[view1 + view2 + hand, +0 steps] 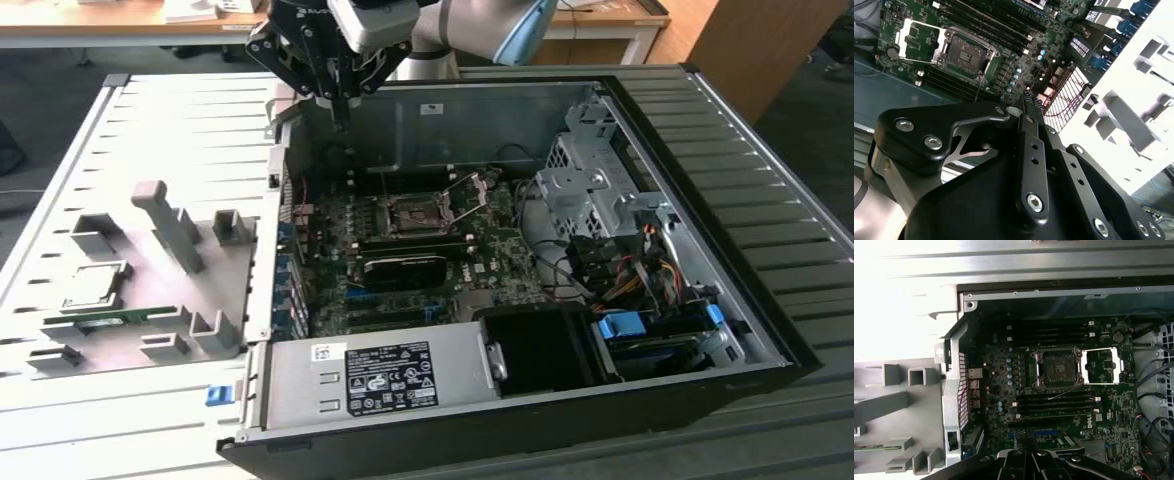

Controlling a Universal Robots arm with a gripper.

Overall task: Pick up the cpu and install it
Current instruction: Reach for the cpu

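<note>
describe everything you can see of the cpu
The cpu is a small flat square chip, silver-grey metal on top with a thin darker rim. It lies flat in a grey holder on the fixture plate, at the exterior view's left of the open computer case. A green memory stick lies beside it. The gripper hangs apart, over the case.

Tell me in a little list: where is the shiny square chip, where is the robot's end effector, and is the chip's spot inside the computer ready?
cpu: lying flat in the grey holder tray, outside the computer case, at the exterior view's left
end effector: over the open case's edge, apart from the cpu, shut, holding nothing
socket: empty, its metal frame flipped open
memory stick: in the tray beside the cpu
job so far: cpu not yet picked up
</note>
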